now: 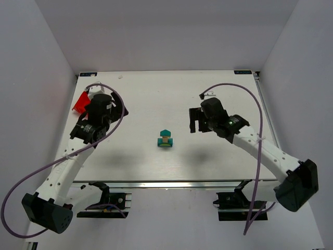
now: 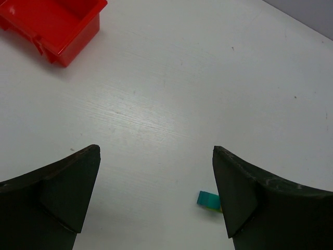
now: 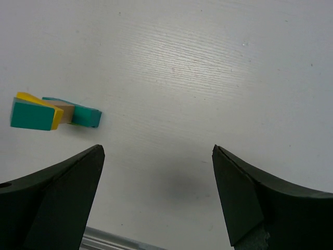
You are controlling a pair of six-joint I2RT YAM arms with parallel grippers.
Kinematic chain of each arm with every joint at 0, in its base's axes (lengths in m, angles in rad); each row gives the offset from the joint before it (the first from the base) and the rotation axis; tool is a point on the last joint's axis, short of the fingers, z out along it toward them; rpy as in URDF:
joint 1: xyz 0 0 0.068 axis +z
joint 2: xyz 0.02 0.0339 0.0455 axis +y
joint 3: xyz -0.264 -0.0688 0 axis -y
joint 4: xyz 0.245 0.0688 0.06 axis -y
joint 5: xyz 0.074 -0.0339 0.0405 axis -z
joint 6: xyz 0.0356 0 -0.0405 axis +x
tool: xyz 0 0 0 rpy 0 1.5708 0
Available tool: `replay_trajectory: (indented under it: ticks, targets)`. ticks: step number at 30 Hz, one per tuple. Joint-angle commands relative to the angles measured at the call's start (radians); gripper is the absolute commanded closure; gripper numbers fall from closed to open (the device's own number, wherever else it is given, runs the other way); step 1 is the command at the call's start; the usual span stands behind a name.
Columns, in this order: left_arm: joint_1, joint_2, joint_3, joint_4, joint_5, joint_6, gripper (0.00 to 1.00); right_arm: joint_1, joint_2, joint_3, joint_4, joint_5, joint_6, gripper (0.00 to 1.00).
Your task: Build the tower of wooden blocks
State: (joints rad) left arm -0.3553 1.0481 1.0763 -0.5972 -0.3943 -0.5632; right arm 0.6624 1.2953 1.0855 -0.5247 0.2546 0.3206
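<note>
The wood block tower [image 1: 165, 138] stands at the middle of the table: teal base, yellow and tan middle, teal top. It shows in the right wrist view [image 3: 52, 113] at the left, and a teal corner of it peeks out beside the right finger in the left wrist view [image 2: 208, 199]. My left gripper [image 1: 117, 111] is open and empty, well left of the tower; in its own view [image 2: 156, 192] only bare table lies between the jaws. My right gripper [image 1: 194, 121] is open and empty, to the right of the tower, also shown in its own view [image 3: 156, 195].
A red plastic bin [image 1: 80, 102] sits at the table's far left, behind the left arm, and shows in the left wrist view [image 2: 54, 23]. The table's front edge [image 3: 119, 240] lies well in front of the right gripper.
</note>
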Motion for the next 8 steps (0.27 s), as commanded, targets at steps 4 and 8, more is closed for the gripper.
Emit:
replay_trajectory:
  ticks: [4,8]
  targets:
    - [-0.002,-0.057,0.045,-0.156,-0.054,-0.056,0.02,0.005,-0.171,-0.084,0.029,0.167,0.176,0.10]
    - [-0.002,-0.082,0.036,-0.168,-0.057,-0.061,0.02,0.003,-0.229,-0.119,0.034,0.167,0.178,0.11]
